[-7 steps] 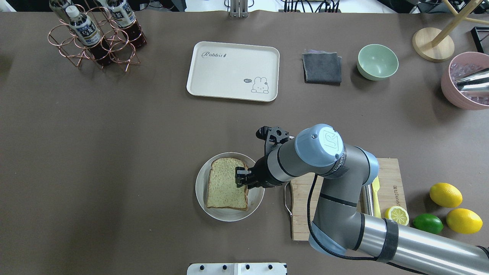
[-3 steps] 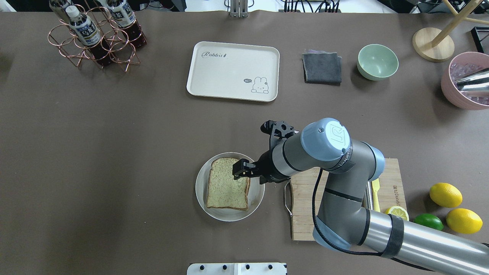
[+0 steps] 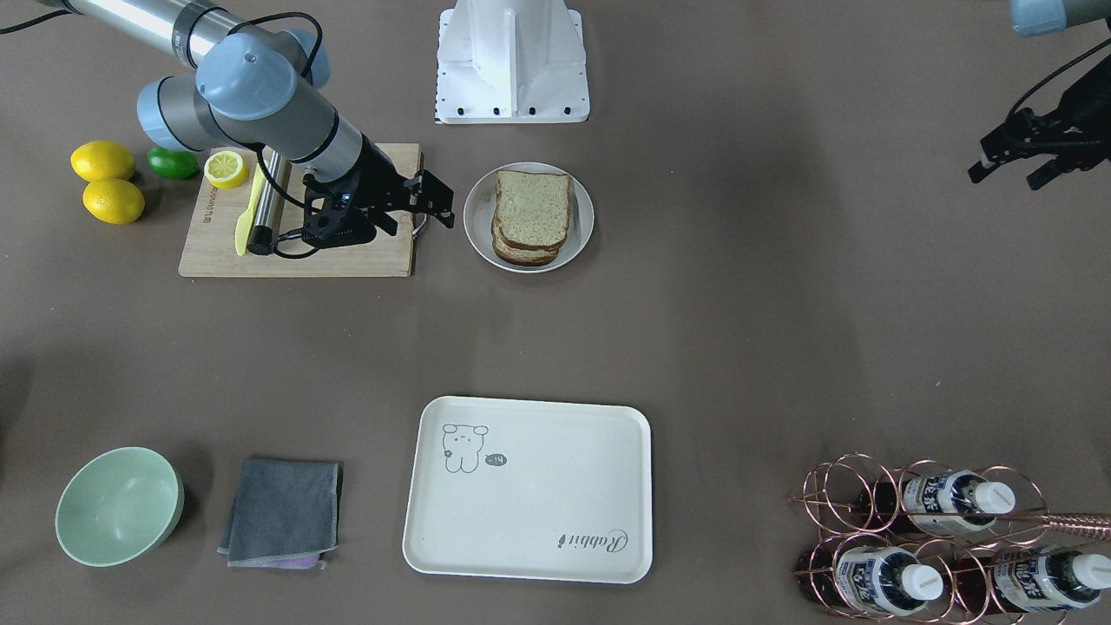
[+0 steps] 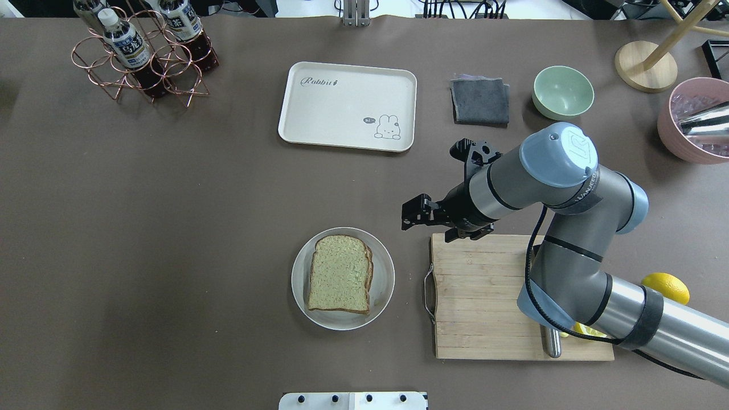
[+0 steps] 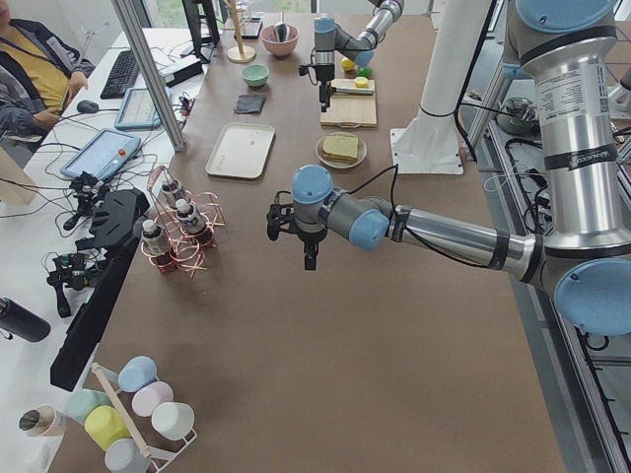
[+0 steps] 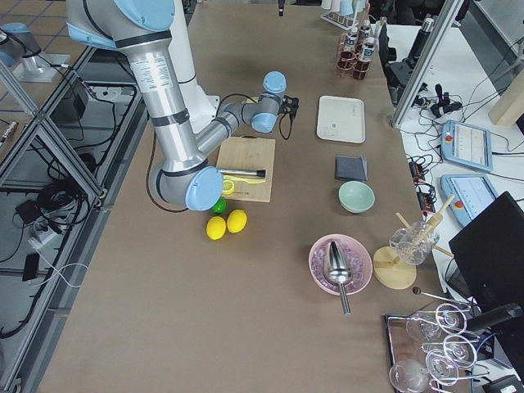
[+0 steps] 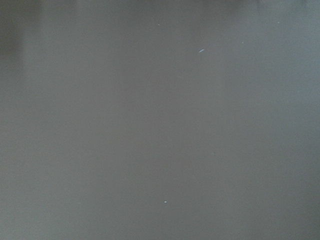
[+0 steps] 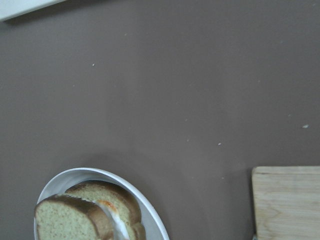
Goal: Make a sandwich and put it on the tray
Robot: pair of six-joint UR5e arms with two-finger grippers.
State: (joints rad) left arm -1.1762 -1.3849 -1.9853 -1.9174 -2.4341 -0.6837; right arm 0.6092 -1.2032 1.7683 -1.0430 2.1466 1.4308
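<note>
Sandwich (image 4: 340, 273) lies flat on plate (image 4: 385, 285), domed end toward tray (image 4: 342, 108); right end effector (image 4: 411, 213) spread apart.

The table (image 4: 171, 228) wore a matt brown, paper-like cover. At its twelve o'clock the tray (image 4: 342, 108) looked like smooth, matt cream plastic. The sandwich (image 4: 340, 273) had porous, speckled bread with a rough brown crust, on a glossy white plate (image 4: 383, 285). At four o'clock the cutting board (image 4: 484, 302) showed pale grained wood. The cloth (image 4: 480, 101) was napped grey fabric; the rack (image 4: 165, 74) was shiny copper-coloured wire.
</note>
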